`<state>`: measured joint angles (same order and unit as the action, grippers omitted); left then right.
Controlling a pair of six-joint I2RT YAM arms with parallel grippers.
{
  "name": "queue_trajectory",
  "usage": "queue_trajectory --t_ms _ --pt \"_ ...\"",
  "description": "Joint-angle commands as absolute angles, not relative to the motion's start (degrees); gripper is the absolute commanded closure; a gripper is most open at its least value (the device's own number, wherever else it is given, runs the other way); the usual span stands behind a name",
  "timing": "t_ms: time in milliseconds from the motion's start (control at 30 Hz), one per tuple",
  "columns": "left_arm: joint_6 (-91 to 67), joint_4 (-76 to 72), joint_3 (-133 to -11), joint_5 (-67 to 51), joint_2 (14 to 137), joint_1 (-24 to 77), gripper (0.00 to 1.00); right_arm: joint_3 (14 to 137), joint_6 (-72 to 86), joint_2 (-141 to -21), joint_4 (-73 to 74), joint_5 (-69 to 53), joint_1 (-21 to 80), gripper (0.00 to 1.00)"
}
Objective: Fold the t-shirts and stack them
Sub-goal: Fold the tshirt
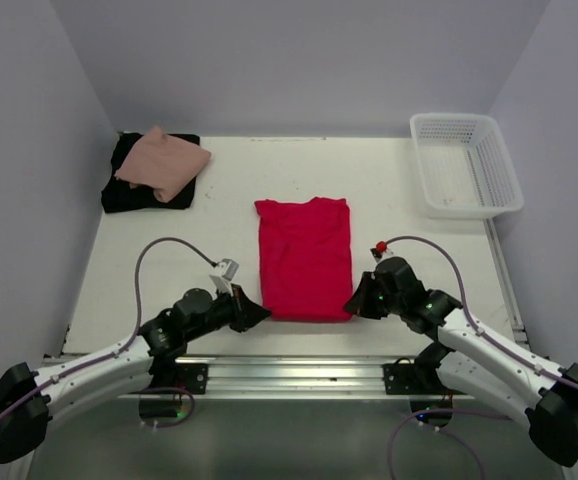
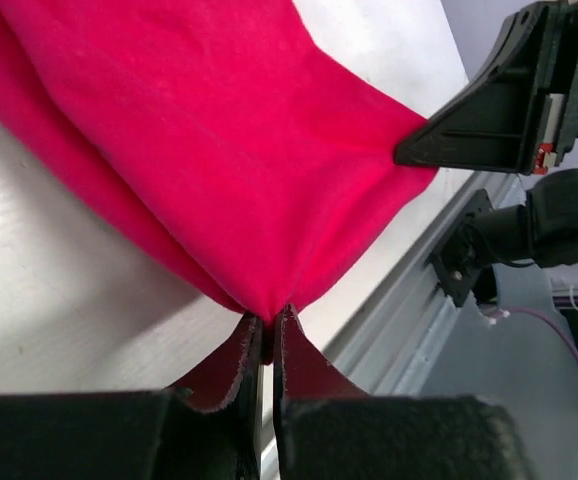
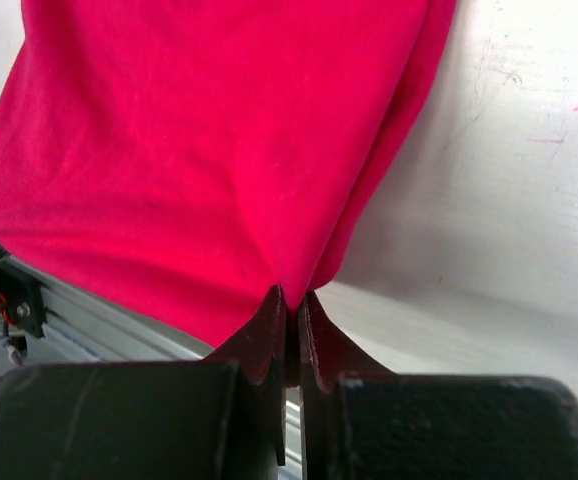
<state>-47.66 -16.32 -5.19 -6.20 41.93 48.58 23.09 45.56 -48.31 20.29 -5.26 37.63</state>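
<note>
The bright red t-shirt (image 1: 305,257) lies as a long folded strip in the middle of the table. My left gripper (image 1: 263,314) is shut on its near left corner; the left wrist view shows the red cloth (image 2: 219,130) pinched between the fingertips. My right gripper (image 1: 354,303) is shut on its near right corner; the right wrist view shows the red cloth (image 3: 199,150) pinched likewise. The salmon-pink t-shirt (image 1: 165,161) lies folded on top of the black t-shirt (image 1: 129,190) at the far left.
A white lattice basket (image 1: 466,163) stands at the far right corner. The metal rail (image 1: 299,375) runs along the table's near edge just behind both grippers. The right gripper also shows in the left wrist view (image 2: 499,100).
</note>
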Motion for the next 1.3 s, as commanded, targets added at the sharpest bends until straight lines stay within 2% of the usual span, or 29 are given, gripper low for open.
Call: queue_trajectory --t_ms 0,200,500,767,1267 --pt "-50.80 -1.35 -9.74 -2.90 35.62 51.06 1.00 27.59 42.63 -46.59 26.98 -6.86 37.97 1.00" --pt "-48.70 6.15 -16.68 2.62 33.22 52.29 1.00 34.70 39.47 -48.07 30.14 -3.70 38.06 1.00" --pt "-37.01 2.73 -25.91 15.64 47.45 51.60 1.00 47.88 31.73 -61.95 27.69 5.53 37.88 1.00" --pt "-27.09 -6.68 -30.93 11.16 60.55 38.78 1.00 58.26 26.46 -76.28 24.88 11.51 37.09 1.00" --pt "-23.20 -15.73 -46.84 4.75 82.78 31.56 1.00 76.02 23.20 -96.32 23.20 13.45 33.40 1.00"
